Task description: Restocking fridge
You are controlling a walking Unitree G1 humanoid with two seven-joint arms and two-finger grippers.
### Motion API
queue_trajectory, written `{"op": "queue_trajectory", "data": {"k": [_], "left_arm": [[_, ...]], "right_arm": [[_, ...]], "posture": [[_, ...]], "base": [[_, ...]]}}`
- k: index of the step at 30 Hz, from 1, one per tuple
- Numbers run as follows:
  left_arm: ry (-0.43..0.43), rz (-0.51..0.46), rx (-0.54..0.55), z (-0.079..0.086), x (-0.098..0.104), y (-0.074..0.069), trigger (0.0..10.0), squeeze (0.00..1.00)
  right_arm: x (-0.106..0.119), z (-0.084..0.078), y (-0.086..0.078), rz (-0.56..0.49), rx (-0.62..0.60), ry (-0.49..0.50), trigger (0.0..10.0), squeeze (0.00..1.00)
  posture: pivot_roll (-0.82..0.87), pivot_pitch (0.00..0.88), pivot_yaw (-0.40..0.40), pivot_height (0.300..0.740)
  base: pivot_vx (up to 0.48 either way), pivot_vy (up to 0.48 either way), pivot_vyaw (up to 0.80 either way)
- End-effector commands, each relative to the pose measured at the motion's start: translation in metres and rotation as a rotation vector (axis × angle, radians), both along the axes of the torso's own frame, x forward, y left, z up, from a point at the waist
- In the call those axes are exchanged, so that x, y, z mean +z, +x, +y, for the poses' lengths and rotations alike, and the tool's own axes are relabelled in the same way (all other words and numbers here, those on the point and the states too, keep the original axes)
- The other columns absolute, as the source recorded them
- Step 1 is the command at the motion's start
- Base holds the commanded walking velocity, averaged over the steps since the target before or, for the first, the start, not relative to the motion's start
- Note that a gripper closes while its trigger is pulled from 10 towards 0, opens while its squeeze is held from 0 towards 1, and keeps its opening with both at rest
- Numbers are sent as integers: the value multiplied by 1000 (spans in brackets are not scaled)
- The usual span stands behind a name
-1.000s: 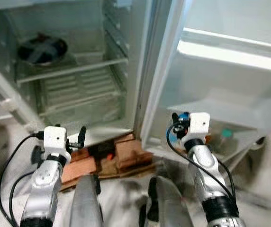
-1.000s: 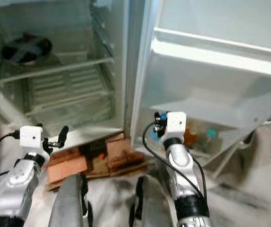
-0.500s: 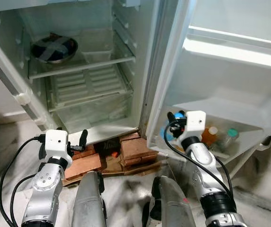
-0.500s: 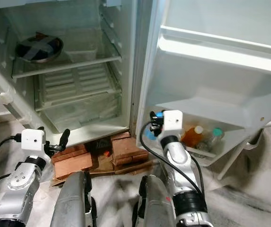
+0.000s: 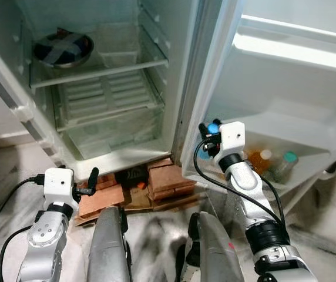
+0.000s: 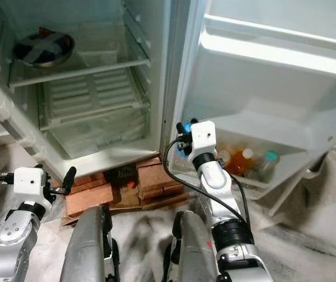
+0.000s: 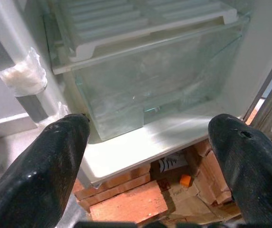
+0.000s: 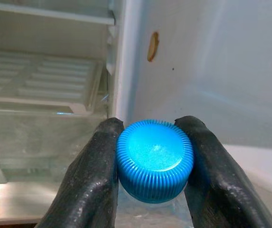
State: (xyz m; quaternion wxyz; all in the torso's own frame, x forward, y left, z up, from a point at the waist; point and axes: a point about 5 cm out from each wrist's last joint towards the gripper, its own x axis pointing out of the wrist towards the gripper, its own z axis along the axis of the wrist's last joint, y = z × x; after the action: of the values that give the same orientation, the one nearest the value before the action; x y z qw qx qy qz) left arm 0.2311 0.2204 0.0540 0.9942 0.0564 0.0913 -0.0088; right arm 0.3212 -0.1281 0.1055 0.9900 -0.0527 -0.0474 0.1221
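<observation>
The right tool (image 8: 154,161) is pinching a ribbed blue plastic bottle cap (image 8: 154,159) between its two black fingers (image 8: 91,175), one pad pressing on each side; the bottle's body is hidden below the cap. In the head views this tool is sitting just beside the inner edge of the open white fridge door (image 5: 285,111), near the door's lower bin (image 5: 309,176). That bin is holding an orange bottle with a white cap (image 5: 257,161) and a clear bottle with a teal cap (image 5: 284,163), standing side by side.

The left tool (image 7: 148,156) is hanging low with its fingers spread wide, facing the clear plastic crisper drawer (image 7: 160,85) at the bottom of the white fridge cabinet (image 5: 106,161). A slatted white cover (image 5: 106,97) is lying over the drawer. On the glass shelf (image 5: 97,70) above, a round metal bowl with grey tape crossed over its top (image 5: 62,48) is resting at the left. Red bricks (image 5: 165,179) are propping the fridge up off the marbled floor (image 5: 9,170).
</observation>
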Motion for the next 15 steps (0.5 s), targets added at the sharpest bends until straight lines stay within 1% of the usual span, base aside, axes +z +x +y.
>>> {"op": "queue_trajectory", "data": {"k": [1,2,3,4,5,6,7,8,10,12,13,15], "left_arm": [[-4,-2,-2,0,4,-2,10000,0],[-4,-2,-2,0,4,-2,10000,0],[2,-5,-8,1,6,-2,10000,0],[2,-5,-8,1,6,-2,10000,0],[9,-6,-13,3,7,-2,10000,0],[9,-6,-13,3,7,-2,10000,0],[16,-7,-17,4,9,-2,10000,0],[16,-7,-17,4,9,-2,10000,0],[24,-9,-22,5,11,-2,10000,0],[35,-17,-27,6,14,-2,10000,0],[47,-24,-29,7,17,-3,10000,0],[55,-27,-29,7,19,-6,10000,0]], "right_arm": [[27,-6,4,-173,-32,-84,10000,0],[27,-6,4,-173,-32,-84,10000,0],[35,-7,5,-247,-29,-150,10000,0],[35,-7,5,-247,-29,-150,10000,0],[36,-5,6,-280,-19,-203,10000,0],[36,-5,6,-280,-19,-203,10000,0],[29,-3,8,-276,-9,-250,10000,0],[29,-3,8,-276,-9,-250,10000,0],[20,-3,9,-258,0,-300,10000,0],[8,-4,11,-217,4,-332,10000,0],[-8,-7,12,-145,4,-377,10000,0],[-16,-8,13,-99,-5,-404,10000,0]], "posture": [[110,182,-45,597],[110,182,-45,597],[114,192,-39,597],[114,192,-39,597],[118,199,-32,597],[118,199,-32,597],[125,209,-29,597],[125,209,-29,597],[134,216,-30,597],[147,227,-31,597],[165,245,-32,597],[176,256,-36,597]], "base": [[0,0,0],[0,0,0],[0,0,0],[0,0,0],[0,0,0],[0,0,0],[0,0,0],[0,0,0],[0,0,0],[0,0,0],[0,0,0],[0,0,0]]}}
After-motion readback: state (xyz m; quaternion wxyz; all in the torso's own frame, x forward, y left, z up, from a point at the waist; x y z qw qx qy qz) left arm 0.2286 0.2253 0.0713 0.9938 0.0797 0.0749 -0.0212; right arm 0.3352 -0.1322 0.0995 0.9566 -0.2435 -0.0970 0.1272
